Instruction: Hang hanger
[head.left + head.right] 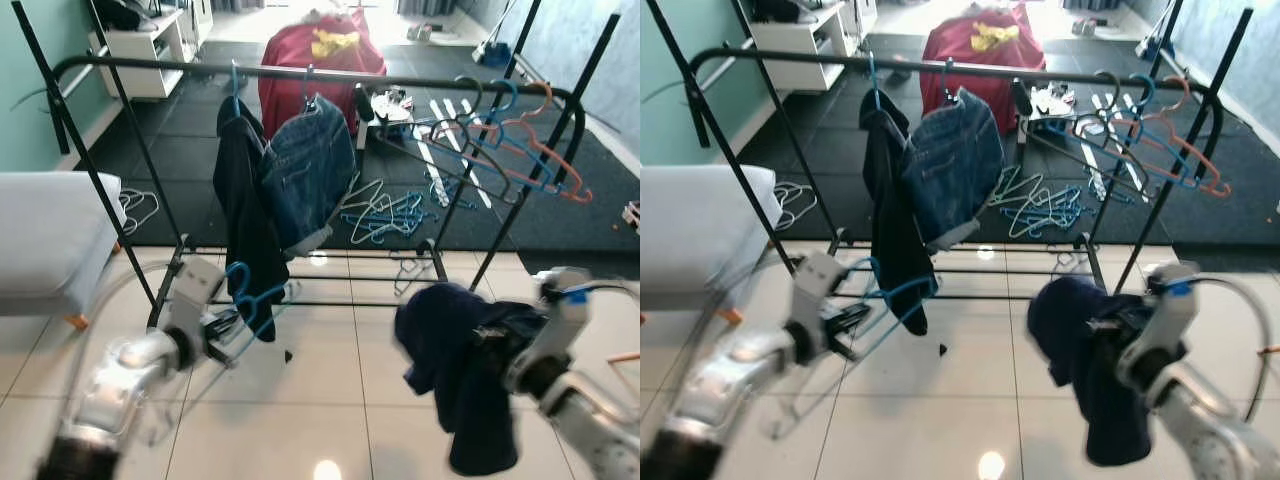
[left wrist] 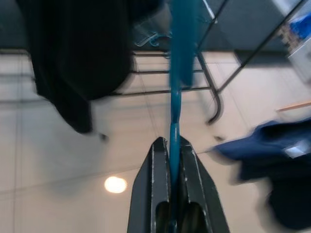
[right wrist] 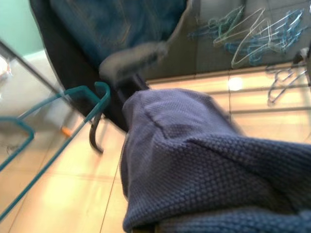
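My left gripper [image 1: 228, 322] is shut on the lower bar of a blue hanger [image 1: 250, 290], held low in front of the black clothes rack [image 1: 300, 72]. In the left wrist view the fingers [image 2: 154, 179] pinch the hanger's thin blue bar [image 2: 174, 121]. A dark navy knitted garment [image 1: 460, 370] hangs from my right gripper [image 1: 497, 345], at the lower right, in front of the rack. It covers the fingers in the right wrist view, where the knit [image 3: 204, 165] is close up and the blue hanger's hook [image 3: 99, 94] is beside it.
A black garment [image 1: 245, 200] and a denim jacket [image 1: 305, 170] hang on the rail. Several bare hangers [image 1: 520, 140] hang at its right end. Loose hangers [image 1: 385, 210] lie on the dark mat behind. A white ottoman [image 1: 50, 230] stands at left.
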Tool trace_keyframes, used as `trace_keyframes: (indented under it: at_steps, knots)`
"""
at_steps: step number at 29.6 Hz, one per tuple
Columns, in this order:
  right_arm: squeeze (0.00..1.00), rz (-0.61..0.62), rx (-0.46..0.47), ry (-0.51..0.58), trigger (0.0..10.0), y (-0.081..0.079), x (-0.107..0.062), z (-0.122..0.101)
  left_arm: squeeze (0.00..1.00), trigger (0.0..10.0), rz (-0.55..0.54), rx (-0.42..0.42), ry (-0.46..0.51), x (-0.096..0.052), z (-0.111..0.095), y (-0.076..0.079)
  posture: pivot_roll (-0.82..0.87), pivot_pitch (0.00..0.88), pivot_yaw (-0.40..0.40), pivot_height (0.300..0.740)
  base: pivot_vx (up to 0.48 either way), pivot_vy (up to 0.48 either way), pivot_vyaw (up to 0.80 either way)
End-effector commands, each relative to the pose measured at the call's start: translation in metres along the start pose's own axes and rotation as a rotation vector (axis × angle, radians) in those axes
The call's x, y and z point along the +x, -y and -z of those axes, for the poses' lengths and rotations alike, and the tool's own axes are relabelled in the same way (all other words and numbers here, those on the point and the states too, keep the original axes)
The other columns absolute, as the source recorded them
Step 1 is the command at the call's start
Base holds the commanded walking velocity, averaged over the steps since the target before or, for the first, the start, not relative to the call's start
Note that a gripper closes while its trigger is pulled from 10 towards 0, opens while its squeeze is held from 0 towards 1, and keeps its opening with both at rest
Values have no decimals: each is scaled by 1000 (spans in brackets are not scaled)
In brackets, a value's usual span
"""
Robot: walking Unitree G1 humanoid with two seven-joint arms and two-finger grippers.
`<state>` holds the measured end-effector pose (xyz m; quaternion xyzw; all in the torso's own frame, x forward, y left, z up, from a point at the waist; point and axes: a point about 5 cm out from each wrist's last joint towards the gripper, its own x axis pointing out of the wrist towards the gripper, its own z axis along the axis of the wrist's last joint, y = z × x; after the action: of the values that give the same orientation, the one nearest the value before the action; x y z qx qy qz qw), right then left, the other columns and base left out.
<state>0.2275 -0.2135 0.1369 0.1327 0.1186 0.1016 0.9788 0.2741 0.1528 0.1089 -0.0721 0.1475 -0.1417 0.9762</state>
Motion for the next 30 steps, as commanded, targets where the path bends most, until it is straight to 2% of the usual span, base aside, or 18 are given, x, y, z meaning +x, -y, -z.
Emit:
trace_keyframes:
  at_steps: [1, 3, 4, 6, 7, 8, 10, 11, 12, 13, 14, 15, 16, 21, 25, 27, 29, 30]
  knots:
    - [0, 17, -51, 29, 10000, -9, -4, -2, 0, 10000, -144, 30, 28, -16, -3, -19, -64, 107, -33, 740, 0, 0, 669]
    - [0, 116, -189, 25, 10000, -15, -16, 13, 0, 10000, -178, 105, 54, -30, 1, -17, -61, 107, -37, 740, 0, 0, 675]
    - [0, 194, -206, 62, 10000, -9, -22, 10, 0, 10000, -188, 124, 79, -31, 0, -24, -53, 110, -38, 740, 0, 0, 706]
    - [0, 339, -300, 100, 10000, 23, -30, 4, 0, 10000, -237, 197, 115, -29, 5, -52, -58, 106, -38, 740, 0, 0, 712]
    - [0, 339, -300, 100, 10000, 23, -30, 4, 0, 10000, -237, 197, 115, -29, 5, -52, -58, 106, -38, 740, 0, 0, 712]
    - [0, 390, -309, 79, 10000, 41, -34, 10, 0, 10000, -250, 233, 76, -29, 18, -63, -57, 100, -36, 740, 0, 0, 712]
    - [0, 418, -314, 57, 10000, 51, -36, 16, 0, 10000, -265, 251, 40, -29, 27, -68, -56, 97, -36, 740, 0, 0, 712]
    - [0, 456, -322, 2, 10000, 65, -41, 30, 0, 10000, -281, 237, -11, -31, 41, -70, -50, 91, -38, 740, 0, 0, 712]
    - [0, 456, -322, 2, 10000, 65, -41, 30, 0, 10000, -281, 237, -11, -31, 41, -70, -50, 91, -38, 740, 0, 0, 712]
    - [0, 498, -307, -63, 10000, 79, -48, 50, 0, 10000, -296, 208, -67, -34, 60, -69, -43, 89, -38, 740, 0, 0, 706]
    - [0, 498, -307, -63, 10000, 79, -48, 50, 0, 10000, -296, 208, -67, -34, 60, -69, -43, 89, -38, 740, 0, 0, 706]
    - [0, 521, -287, -123, 10000, 85, -54, 71, 0, 10000, -291, 186, -114, -37, 76, -64, -38, 84, -42, 740, 0, 0, 706]
    - [0, 528, -261, -191, 10000, 87, -60, 95, 0, 10000, -286, 138, -151, -40, 93, -58, -29, 86, -44, 740, 0, 0, 706]
    - [0, 512, -193, -274, 10000, 76, -66, 133, 0, 10000, -259, 95, -192, -43, 117, -50, -18, 90, -40, 740, 0, 0, 711]
    - [0, 513, -170, -259, 10000, 76, -64, 134, 0, 10000, -254, 46, -193, -46, 121, -56, -17, 90, -31, 740, 0, 0, 687]
    - [0, 505, -75, -214, 10000, 79, -61, 135, 0, 10000, -186, -100, -169, -45, 128, -63, -26, 92, -20, 740, 0, 0, 663]
    - [0, 505, -75, -214, 10000, 79, -61, 135, 0, 10000, -186, -100, -169, -45, 128, -63, -26, 92, -20, 740, 0, 0, 663]
    - [0, 501, -42, -197, 10000, 81, -60, 136, 0, 10000, -161, -149, -158, -44, 130, -65, -26, 92, -20, 740, 0, 0, 663]
